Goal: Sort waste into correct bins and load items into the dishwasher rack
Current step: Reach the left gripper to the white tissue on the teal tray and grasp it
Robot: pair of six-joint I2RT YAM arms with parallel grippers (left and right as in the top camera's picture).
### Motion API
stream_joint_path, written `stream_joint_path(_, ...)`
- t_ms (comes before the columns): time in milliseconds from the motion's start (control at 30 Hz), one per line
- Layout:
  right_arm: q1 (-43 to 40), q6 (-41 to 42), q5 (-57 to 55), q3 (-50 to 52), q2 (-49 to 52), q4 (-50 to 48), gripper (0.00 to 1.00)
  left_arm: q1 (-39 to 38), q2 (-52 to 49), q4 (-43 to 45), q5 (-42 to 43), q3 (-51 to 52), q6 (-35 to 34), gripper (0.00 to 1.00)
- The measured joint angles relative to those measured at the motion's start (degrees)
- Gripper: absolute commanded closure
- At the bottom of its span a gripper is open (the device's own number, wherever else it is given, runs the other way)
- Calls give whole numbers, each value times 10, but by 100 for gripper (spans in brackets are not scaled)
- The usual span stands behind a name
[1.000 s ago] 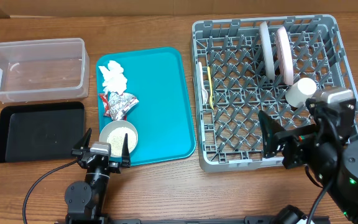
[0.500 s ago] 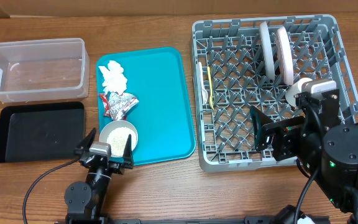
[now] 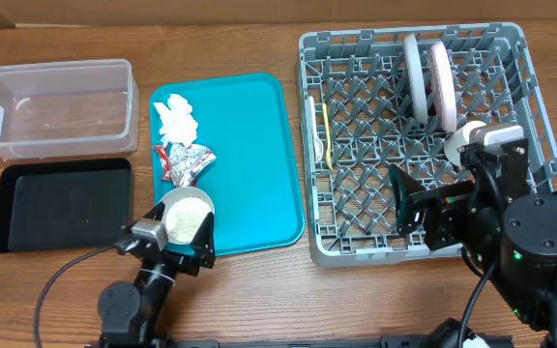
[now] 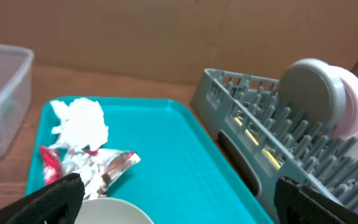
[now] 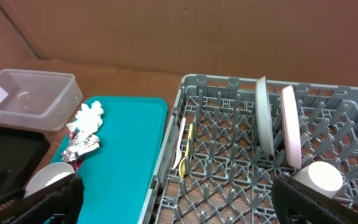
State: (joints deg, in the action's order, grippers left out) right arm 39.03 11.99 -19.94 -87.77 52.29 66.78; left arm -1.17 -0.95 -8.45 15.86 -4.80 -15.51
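The small white bowl point(image 3: 188, 212), with whitish grains in it, sits at the teal tray's front left corner; only its rim shows in the left wrist view point(image 4: 114, 211). My left gripper point(image 3: 170, 242) is open, with its fingers well above the bowl. The crumpled napkin point(image 3: 175, 116) and the foil wrapper point(image 3: 184, 160) lie on the teal tray behind the bowl. The grey rack point(image 3: 356, 246) holds the grey-blue plate point(image 3: 414, 75), the pink plate point(image 3: 443, 85) and the white cup point(image 3: 465, 141). My right gripper point(image 3: 433, 208) is open and empty above the rack's front point(image 5: 188, 199).
The clear tub point(image 3: 51, 106) stands at the far left, with the black tray point(image 3: 61, 203) in front of it. The teal tray point(image 3: 249, 164) lies between them and the rack. A yellow utensil point(image 3: 327, 130) lies in the rack's left side.
My left gripper has shifted right and turned at the bowl. My right arm moved left over the rack's front a second ago and has held still since.
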Motion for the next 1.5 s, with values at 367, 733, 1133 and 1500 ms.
stream_joint_path(367,0,0,-4,0,0,1,0,-3,-357,-234,-141,-428,24,0)
stream_joint_path(733,0,0,-4,0,0,1,0,-3,-897,-367,-60,-800,71,0)
stream_joint_path(1133,0,0,-4,0,0,1,0,-14,-1076,-313,-121,-803,60,0)
stream_joint_path(1500,0,0,-4,0,0,1,0,-16,-1156,-283,-195,-805,58,22)
